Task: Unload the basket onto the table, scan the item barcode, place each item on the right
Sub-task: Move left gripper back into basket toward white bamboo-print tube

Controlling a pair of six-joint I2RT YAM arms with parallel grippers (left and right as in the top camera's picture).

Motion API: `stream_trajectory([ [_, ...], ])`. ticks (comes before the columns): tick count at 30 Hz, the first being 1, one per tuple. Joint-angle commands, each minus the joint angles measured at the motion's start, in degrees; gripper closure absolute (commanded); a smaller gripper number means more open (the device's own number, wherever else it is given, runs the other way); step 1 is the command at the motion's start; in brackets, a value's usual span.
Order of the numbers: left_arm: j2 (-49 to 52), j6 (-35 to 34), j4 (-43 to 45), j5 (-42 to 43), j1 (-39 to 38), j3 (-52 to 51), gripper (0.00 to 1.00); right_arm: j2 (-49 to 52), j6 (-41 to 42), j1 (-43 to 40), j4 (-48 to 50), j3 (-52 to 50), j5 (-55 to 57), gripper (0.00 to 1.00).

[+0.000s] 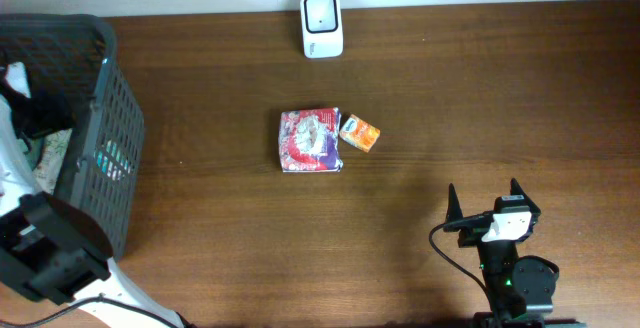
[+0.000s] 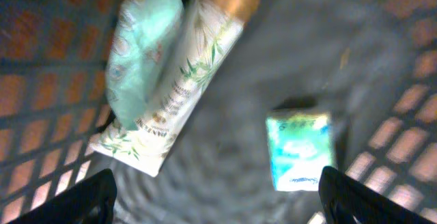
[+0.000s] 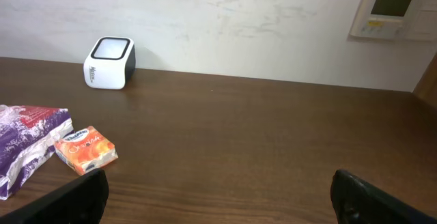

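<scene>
The left claw (image 2: 218, 209) hung inside the dark mesh basket (image 1: 115, 138) at the left end of the desk (image 1: 500, 88), its fingers spread wide to either edge of the wrist view with nothing between them. It looked placed there to choose an item from the stock on the basket floor. Below it lay a small green box (image 2: 299, 149) flat on its face, well apart from a white tube (image 2: 181, 87) with a gold cap. The tube lay slanted with a pale teal pouch (image 2: 140, 53) resting partly over it. The box seemed the easier pick, since it lay alone. No barcode could be read on any of them through the blur. The white scanner (image 1: 322, 25) stood upright at the far edge of the desk, its window facing up so that an item could be presented to it. In front of it, near mid-desk, a purple packet (image 1: 311, 140) and an orange carton (image 1: 360, 134) lay touching. Whether they had been scanned could not be told. The right claw (image 1: 492, 208) waited raised at the near right, jaws apart and empty, clear of the scanning lane.
</scene>
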Motion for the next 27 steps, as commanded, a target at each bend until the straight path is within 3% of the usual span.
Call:
stream_trajectory([
  [1, -0.4, 12.2, 6.9, -3.3, 0.2, -9.3, 0.1, -0.3, 0.6, 0.3, -0.2, -0.5, 0.5, 0.01],
  [7, -0.3, 26.1, 23.8, -5.7, 0.2, -21.3, 0.16, -0.3, 0.6, 0.3, -0.2, -0.5, 0.5, 0.01],
  [12, -0.3, 27.6, 30.3, -10.0, 0.2, -27.3, 0.32, -0.3, 0.6, 0.3, -0.2, -0.5, 0.5, 0.01],
  [14, -0.3, 27.7, 32.9, -10.1, 0.2, -27.3, 0.29, -0.3, 0.6, 0.3, -0.2, -0.5, 0.5, 0.01],
  [19, -0.1, 26.9, 32.5, 0.7, 2.8, -30.7, 0.44, -0.3, 0.6, 0.3, -0.2, -0.5, 0.5, 0.01],
  [23, -0.1, 24.9, 30.3, 6.7, 5.4, -34.4, 0.58, -0.3, 0.6, 0.3, -0.2, -0.5, 0.5, 0.01],
  [25, -0.3, 24.0, 29.8, 8.0, 5.2, -34.4, 0.82, -0.3, 0.6, 0.3, -0.2, -0.5, 0.5, 0.01],
  [27, -2.6, 17.2, 29.7, 8.0, 4.7, -33.0, 1.0, -0.3, 0.6, 0.3, -0.2, -0.5, 0.5, 0.01],
])
